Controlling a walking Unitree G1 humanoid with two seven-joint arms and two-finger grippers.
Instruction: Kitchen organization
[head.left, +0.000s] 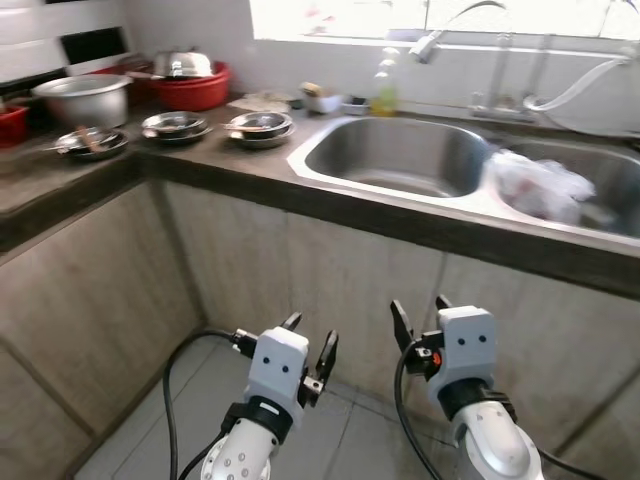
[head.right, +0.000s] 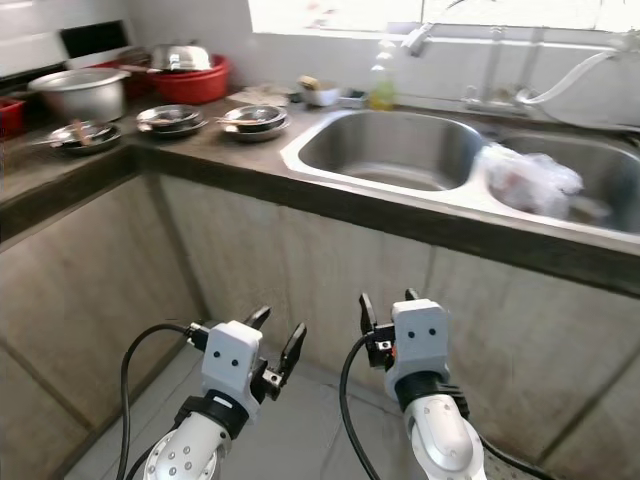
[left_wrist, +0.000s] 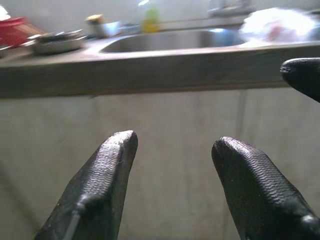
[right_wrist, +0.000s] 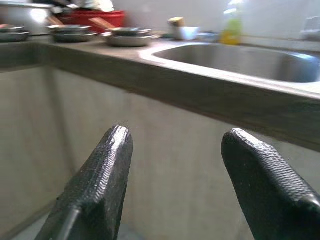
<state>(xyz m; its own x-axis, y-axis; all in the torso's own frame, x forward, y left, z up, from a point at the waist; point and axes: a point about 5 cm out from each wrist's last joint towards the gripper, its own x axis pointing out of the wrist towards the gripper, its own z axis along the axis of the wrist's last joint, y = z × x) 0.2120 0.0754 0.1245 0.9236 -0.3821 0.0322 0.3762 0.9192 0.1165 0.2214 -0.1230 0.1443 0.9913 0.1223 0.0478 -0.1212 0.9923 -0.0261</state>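
Steel dishes sit on the dark L-shaped surface: two stacks of shallow steel bowls, one nearest the sink's left edge, another just beside it to the left, and a third dish w/ something lying in it further left round the corner. Behind them stand a big steel pot and a red basin holding a steel lid or bowl. Double steel sink is set into the surface to the right; left bowl looks bare, right bowl holds a crumpled white plastic bag. At the back edge, by the window, are a yellow-green bottle, a small white cup and a tap reaching over the left bowl, plus a pale hose curving at far right. Below, beige cabinet fronts run under the surface, grey floor tiles beneath. Both arms are held in front of the cabinets, about level with the surface edge & apart from every dish. Left hand has fingers spread, nothing between them; right hand likewise has fingers parted, holding nothing. Black cable loops off the left wrist.
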